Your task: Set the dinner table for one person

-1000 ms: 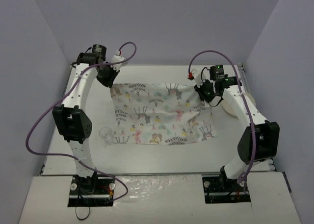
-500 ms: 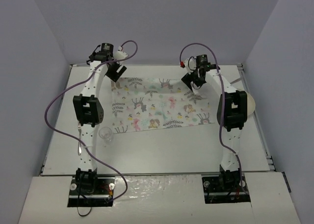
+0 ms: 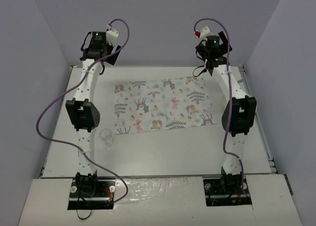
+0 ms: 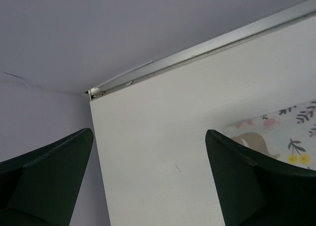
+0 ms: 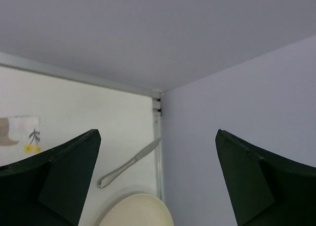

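Observation:
The dinner table [image 3: 187, 147] is a large off-white top with metal edge rails. A clear glass [image 3: 105, 137] stands near its left side, beside the left arm. A silver knife [image 5: 129, 162] lies at the far right corner by the rail, with a cream plate [image 5: 136, 211] just in front of it; the right arm partly hides both in the top view. My left gripper [image 3: 100, 49] is raised over the far left corner, open and empty [image 4: 149, 133]. My right gripper [image 3: 212, 48] is raised over the far right corner, open and empty [image 5: 158, 132].
A white animal-and-leaf printed cloth [image 3: 163, 105] lies flat on the far middle of the table; its edge shows in the left wrist view [image 4: 291, 132]. Grey walls close in the table on the left, back and right. Purple cables hang from both arms.

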Motion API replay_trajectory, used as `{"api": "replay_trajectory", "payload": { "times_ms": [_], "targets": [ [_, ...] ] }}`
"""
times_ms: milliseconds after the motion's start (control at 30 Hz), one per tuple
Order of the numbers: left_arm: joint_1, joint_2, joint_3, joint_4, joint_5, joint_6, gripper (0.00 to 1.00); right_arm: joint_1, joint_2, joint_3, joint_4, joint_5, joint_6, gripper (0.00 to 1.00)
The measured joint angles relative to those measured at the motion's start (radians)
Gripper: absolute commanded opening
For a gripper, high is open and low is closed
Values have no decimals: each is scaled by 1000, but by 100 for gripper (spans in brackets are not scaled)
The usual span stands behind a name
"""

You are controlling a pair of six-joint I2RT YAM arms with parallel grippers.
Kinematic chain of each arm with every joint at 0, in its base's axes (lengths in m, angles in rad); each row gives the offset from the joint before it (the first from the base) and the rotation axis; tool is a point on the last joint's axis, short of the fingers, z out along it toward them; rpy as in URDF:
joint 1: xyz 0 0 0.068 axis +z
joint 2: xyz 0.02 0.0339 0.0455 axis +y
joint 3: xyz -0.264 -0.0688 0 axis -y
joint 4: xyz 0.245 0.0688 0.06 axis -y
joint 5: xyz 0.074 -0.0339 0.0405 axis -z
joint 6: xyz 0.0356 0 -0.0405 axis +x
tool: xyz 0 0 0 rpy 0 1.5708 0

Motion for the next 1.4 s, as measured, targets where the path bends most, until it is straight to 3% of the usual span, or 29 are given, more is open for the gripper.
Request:
{"api": "replay_trajectory", "payload": {
  "times_ms": [33,100,167,200,267,333,533,833,1133,1400],
  "targets": [
    [0,-33,-23,-8,18,-7,86,-2,-32,-16,16,12,-8,100],
    [0,-100,-69,-28,61,-23,44,-5,-110,-65,22,16,-20,92],
    [0,-159,-109,-53,103,-36,18,-4,-206,-150,-14,-9,-24,74],
    [0,-187,-129,-66,124,-42,8,-3,-255,-199,-36,-25,-24,51],
    [0,-242,-199,-76,171,-53,2,-3,-338,-304,-56,-70,-21,13],
    [-3,-300,-297,-122,210,-54,0,-1,-441,-466,-129,-140,-11,0],
    [-30,-319,-455,-283,316,-14,0,10,-513,-759,-248,-271,19,0],
    [-131,-327,-713,-352,393,52,0,32,-525,-840,-335,-354,71,0],
    [-145,-294,-766,-345,412,79,0,50,-559,-921,-355,-420,111,0],
    [-136,-81,-651,-404,345,70,0,96,-601,-970,-377,-432,147,0]
  ]
}}
